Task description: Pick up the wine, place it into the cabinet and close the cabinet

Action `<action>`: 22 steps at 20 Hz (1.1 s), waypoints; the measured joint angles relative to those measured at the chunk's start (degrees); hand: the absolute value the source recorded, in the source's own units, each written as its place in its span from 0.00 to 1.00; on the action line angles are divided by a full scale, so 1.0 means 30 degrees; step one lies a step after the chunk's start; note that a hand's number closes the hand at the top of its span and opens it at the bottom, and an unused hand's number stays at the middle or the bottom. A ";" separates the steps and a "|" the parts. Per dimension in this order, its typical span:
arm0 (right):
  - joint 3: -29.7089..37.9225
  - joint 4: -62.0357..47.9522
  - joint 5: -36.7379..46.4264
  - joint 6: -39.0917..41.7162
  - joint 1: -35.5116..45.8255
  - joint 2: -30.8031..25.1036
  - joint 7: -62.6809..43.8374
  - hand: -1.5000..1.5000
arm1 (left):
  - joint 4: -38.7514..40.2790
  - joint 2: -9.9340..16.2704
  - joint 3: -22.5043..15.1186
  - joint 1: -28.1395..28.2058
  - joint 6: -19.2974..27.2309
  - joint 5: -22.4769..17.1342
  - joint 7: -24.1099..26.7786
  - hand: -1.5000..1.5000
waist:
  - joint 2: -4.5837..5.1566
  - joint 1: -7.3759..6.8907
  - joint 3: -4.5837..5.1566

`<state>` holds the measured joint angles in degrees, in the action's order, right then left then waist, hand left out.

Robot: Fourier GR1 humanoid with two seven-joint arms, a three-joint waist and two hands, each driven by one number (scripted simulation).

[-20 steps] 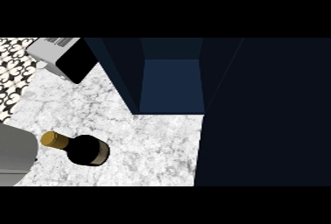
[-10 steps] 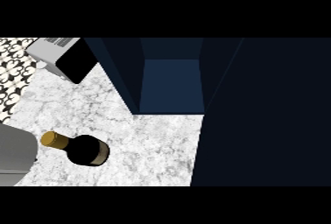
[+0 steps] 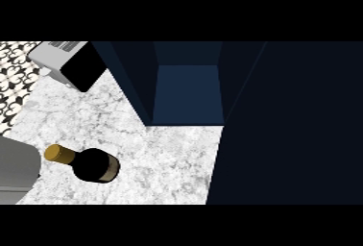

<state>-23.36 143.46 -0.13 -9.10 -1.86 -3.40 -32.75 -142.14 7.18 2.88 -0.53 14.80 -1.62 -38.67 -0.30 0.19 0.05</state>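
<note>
no readable text, no label lettering on the wine bottle (image 3: pixel 89 163), none on the toaster (image 3: pixel 68 64)

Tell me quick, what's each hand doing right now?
Left hand: not in view.
Right hand: not in view.

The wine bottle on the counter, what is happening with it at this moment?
Nothing is handling it right now. The wine bottle stands on the marble counter, gold top visible, with no hand on it. A grey object shows at the left edge, but no hand is in view. The dark blue cabinet behind stands open, and a toaster sits at the upper left.
</note>
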 measured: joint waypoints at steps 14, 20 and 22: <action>-0.1140 0.0168 0.0619 -0.1815 0.0863 -0.1214 -0.0774 0.00 | 0.2160 -0.0699 0.1147 0.1406 -0.1295 -0.1235 0.3558 0.00 | 0.0005 0.0144 0.0023; -0.1695 0.0064 0.0866 -0.2752 0.1903 -0.1306 -0.1409 0.00 | 0.3621 -0.1499 0.1070 0.3209 -0.2235 -0.1276 0.6359 0.00 | 0.0006 0.0069 0.0023; -0.1796 0.0097 0.0942 -0.3032 0.1943 -0.1501 -0.1529 0.00 | 0.3995 -0.1700 0.1254 0.4159 -0.2699 -0.1519 0.7432 0.00 | -0.0023 0.0081 0.0029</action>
<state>-28.74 143.75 2.70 -18.20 3.97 -7.90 -37.33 -130.16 2.08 6.65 11.95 6.71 -6.18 -16.38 -0.37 0.43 0.14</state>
